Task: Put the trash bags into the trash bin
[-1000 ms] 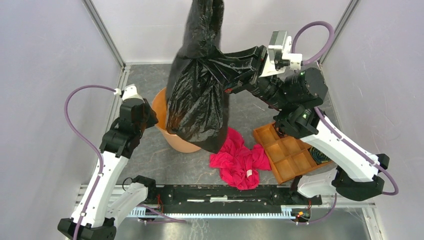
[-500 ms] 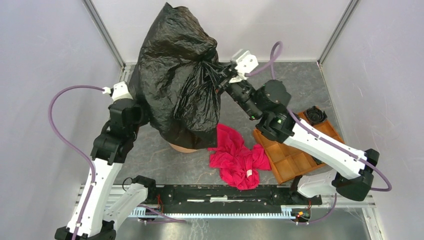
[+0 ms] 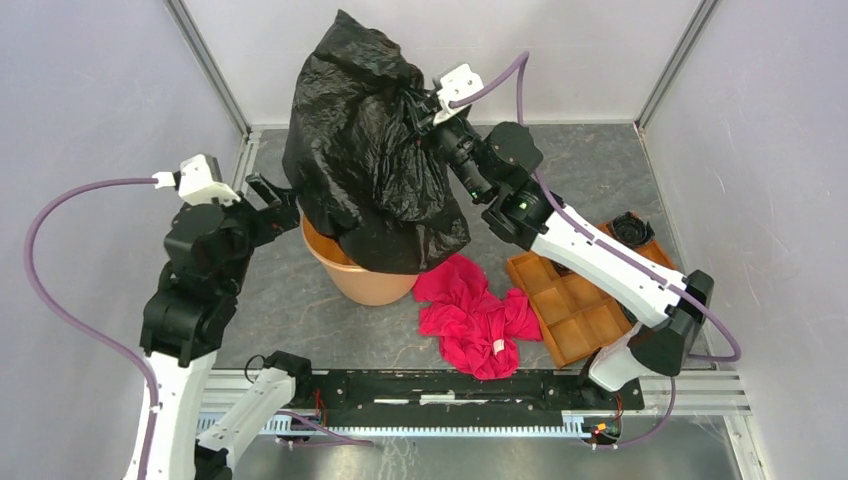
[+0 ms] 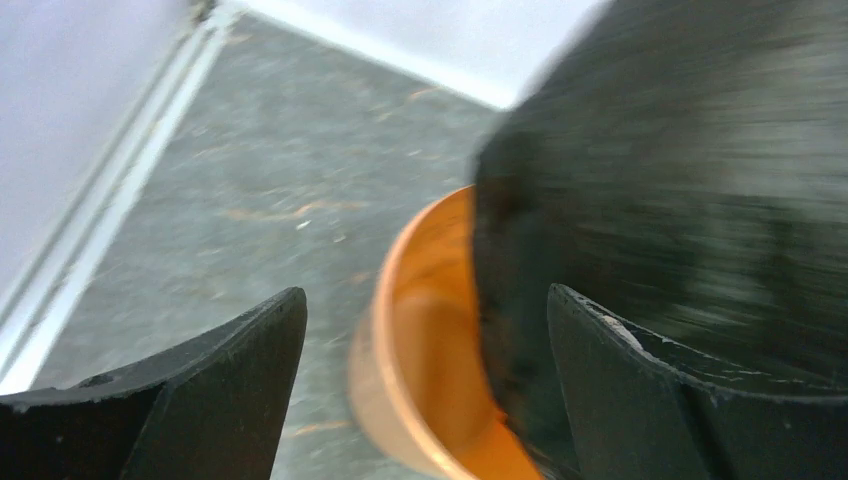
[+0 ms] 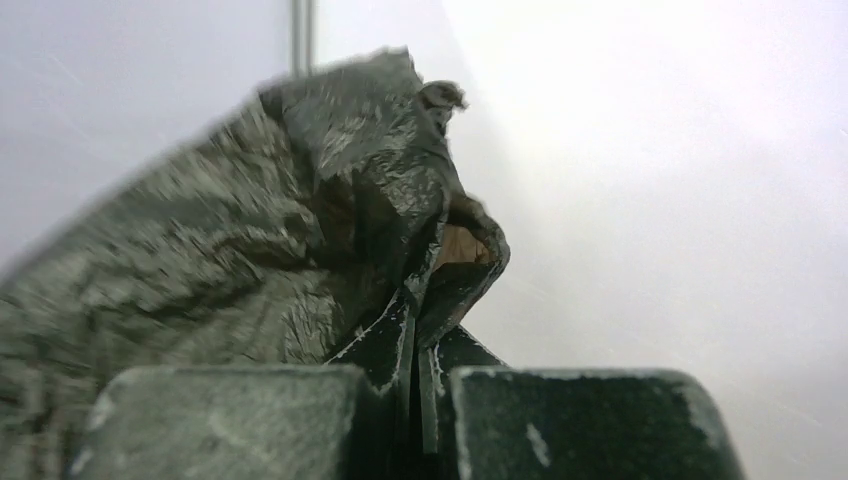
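Observation:
The black trash bag point(image 3: 365, 150) hangs billowed above the orange trash bin point(image 3: 360, 278), its lower folds draped over the bin's right rim and into its mouth. My right gripper point(image 3: 420, 105) is shut on the bag's upper right edge, held high. In the right wrist view the pinched film rises from the right gripper point(image 5: 425, 350), and the bag point(image 5: 300, 230) spreads to the left. My left gripper point(image 3: 272, 198) stands open just left of the bin, holding nothing. Its wrist view shows the left gripper point(image 4: 425, 295) framing the bin's rim point(image 4: 395, 330) and the blurred bag point(image 4: 680, 200).
A red-pink cloth point(image 3: 475, 310) lies crumpled on the floor right of the bin. An orange-brown compartment tray point(image 3: 575, 305) sits further right, with a black round object point(image 3: 630, 228) at its far corner. White walls enclose the grey floor on three sides.
My left gripper has opened and drawn back to the left, away from the bag. The right arm has lowered the bag, and it still billows over the bin.

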